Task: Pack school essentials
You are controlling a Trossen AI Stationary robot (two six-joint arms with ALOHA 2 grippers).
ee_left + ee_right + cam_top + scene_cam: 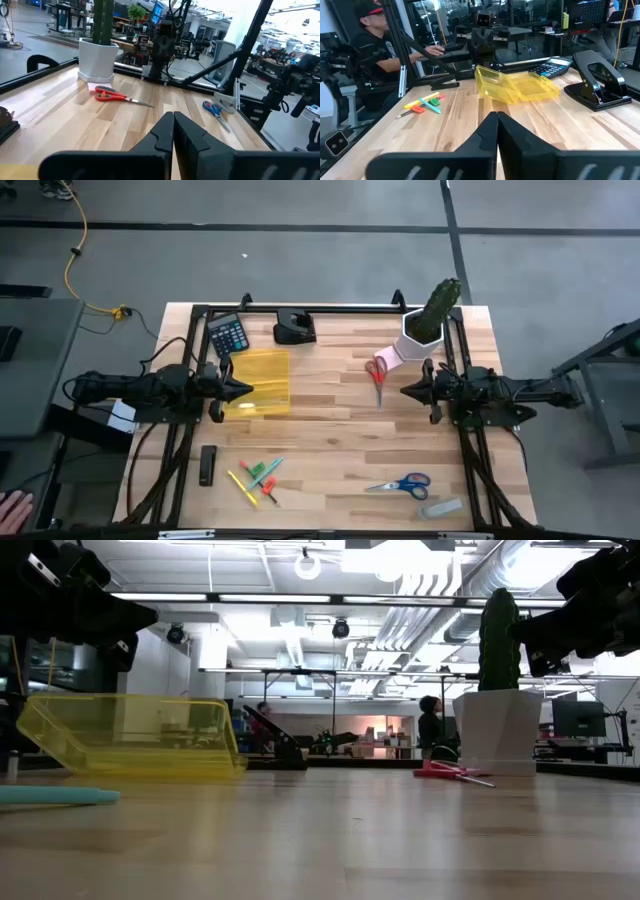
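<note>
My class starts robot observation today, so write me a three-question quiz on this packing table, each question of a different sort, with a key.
1. True or false: the red scissors lie inside the yellow case.
2. Which item lies nearest the cactus? A) calculator B) red scissors C) blue scissors
3. In one word, how do the jaws of the left gripper and right gripper stand?

Key
1. False: they lie on the bare table, beside the cactus pot.
2. B
3. Shut, and neither holds anything.
</note>
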